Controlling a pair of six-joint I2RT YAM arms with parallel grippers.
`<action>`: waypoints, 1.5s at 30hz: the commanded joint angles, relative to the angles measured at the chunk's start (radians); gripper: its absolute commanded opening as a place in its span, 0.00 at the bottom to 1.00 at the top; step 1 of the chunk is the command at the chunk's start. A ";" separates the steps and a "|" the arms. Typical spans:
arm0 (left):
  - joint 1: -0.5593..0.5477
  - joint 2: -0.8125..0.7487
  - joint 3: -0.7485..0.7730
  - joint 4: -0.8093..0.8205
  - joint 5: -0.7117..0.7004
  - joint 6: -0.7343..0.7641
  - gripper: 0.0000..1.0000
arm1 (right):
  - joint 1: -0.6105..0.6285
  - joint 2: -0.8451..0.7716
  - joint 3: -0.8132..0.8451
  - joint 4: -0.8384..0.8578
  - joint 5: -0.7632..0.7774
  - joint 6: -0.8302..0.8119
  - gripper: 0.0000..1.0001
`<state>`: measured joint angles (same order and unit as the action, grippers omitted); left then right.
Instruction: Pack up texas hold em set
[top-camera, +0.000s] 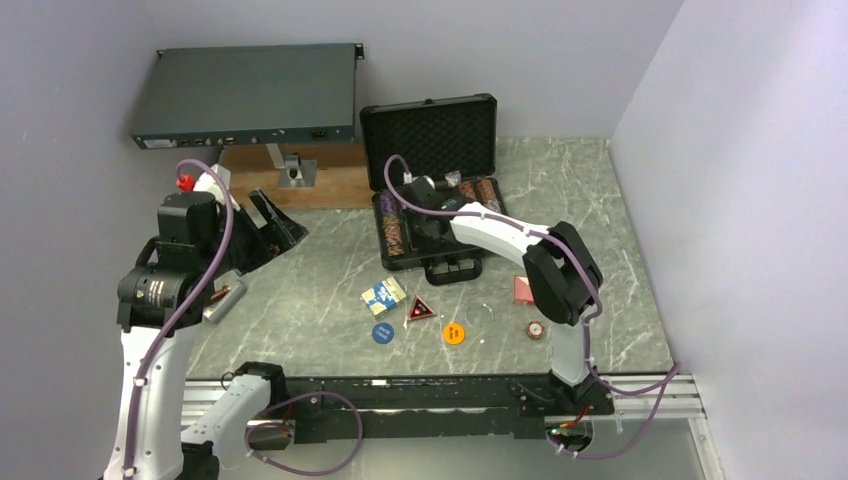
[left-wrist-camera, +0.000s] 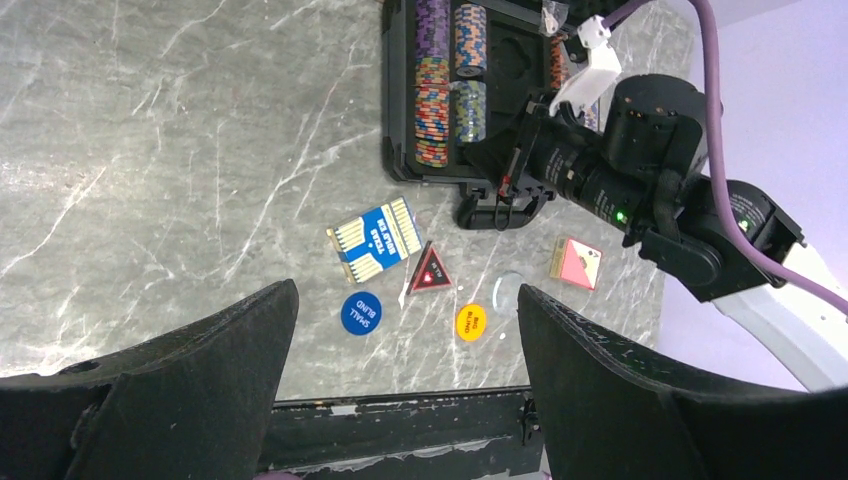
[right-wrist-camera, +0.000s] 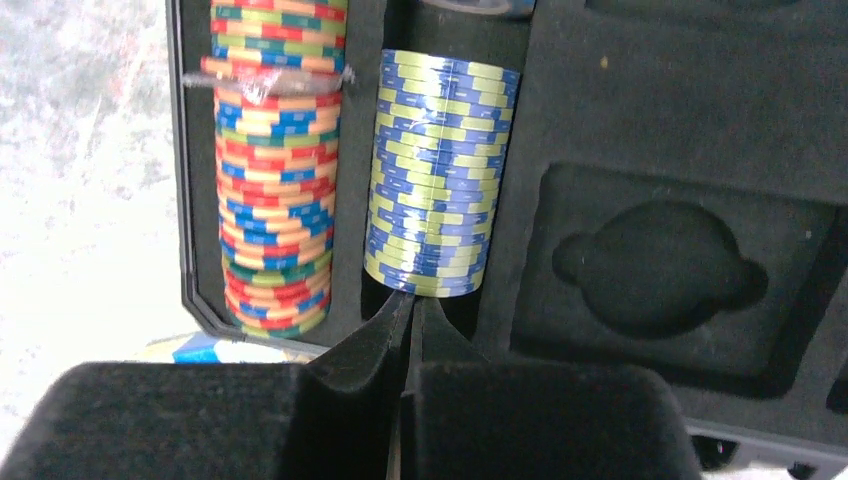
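Note:
The texas hold em set's black case lies open with its foam lid up. My right gripper is shut and empty. Its tips touch the near end of a yellow-and-blue chip row, beside a multicoloured row. From above, that right gripper is inside the case. Loose on the table lie a blue card deck, red triangle, blue button, orange button and red deck. My left gripper hangs open and empty high above the table, left of the case.
A large flat grey electronics box stands at the back left above a wooden board. A clear disc and a single chip lie near the orange button. An empty foam recess sits right of the chip rows.

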<state>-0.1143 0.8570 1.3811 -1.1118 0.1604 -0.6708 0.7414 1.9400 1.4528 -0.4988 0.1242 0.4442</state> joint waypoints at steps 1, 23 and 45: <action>0.004 0.010 0.033 0.013 -0.001 -0.009 0.87 | -0.028 0.059 0.091 0.025 0.029 -0.029 0.00; 0.004 0.083 -0.014 -0.001 0.180 0.109 1.00 | -0.064 -0.189 0.045 -0.041 -0.018 -0.130 0.39; -0.576 0.251 -0.392 0.165 -0.147 0.089 0.95 | -0.067 -0.770 -0.192 -0.265 0.203 -0.055 0.86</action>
<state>-0.6151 1.0729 1.0168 -1.0473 0.0883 -0.5694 0.6785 1.2324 1.2842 -0.7033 0.2752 0.3428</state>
